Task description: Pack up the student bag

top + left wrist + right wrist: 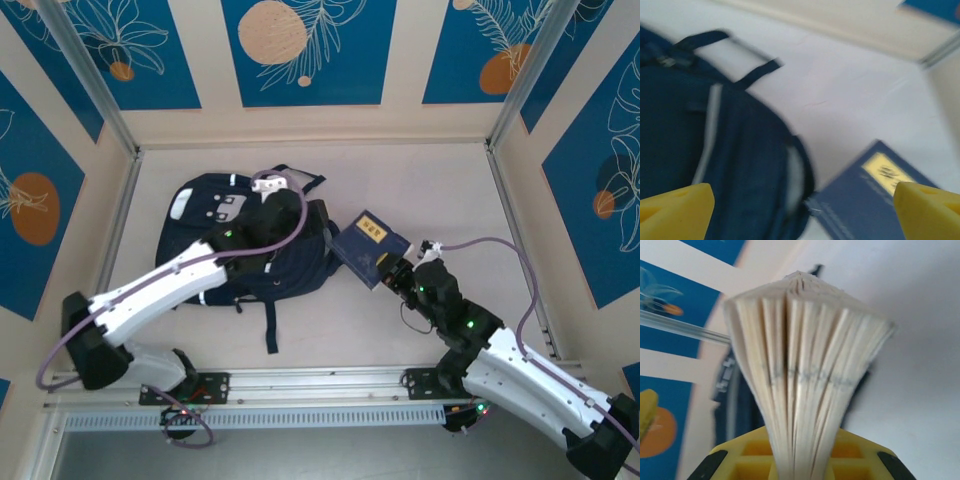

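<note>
The student bag (305, 262) lies flat on the table (430, 170), left of centre, partly under my left arm. Its long axis runs mostly left to right across the table, slightly tilted. The light grey patch (182, 205) sits at the far-left end and one dark strap (270, 325) trails toward the near edge. I cannot say for sure which end is the top. In the left wrist view a white stripe (710, 127) runs down the navy fabric and a loop handle (725, 50) lies on the table beyond it. The left gripper (800, 212) hangs above the bag with its yellow fingers (675, 207) spread wide, nothing between them. The right gripper (398, 272) is pinching a navy book (368, 250) by its near-right edge. The right wrist view shows the pages fanning out above the yellow jaws. The book sits just right of the bag, tilted, with one corner at the bag's right edge; I cannot tell whether they touch. On the cover there is a yellow label (372, 226) with dark marks, too small and too blurred to read in either the top or the left wrist view. I can make out no brand or lettering on the bag.
</note>
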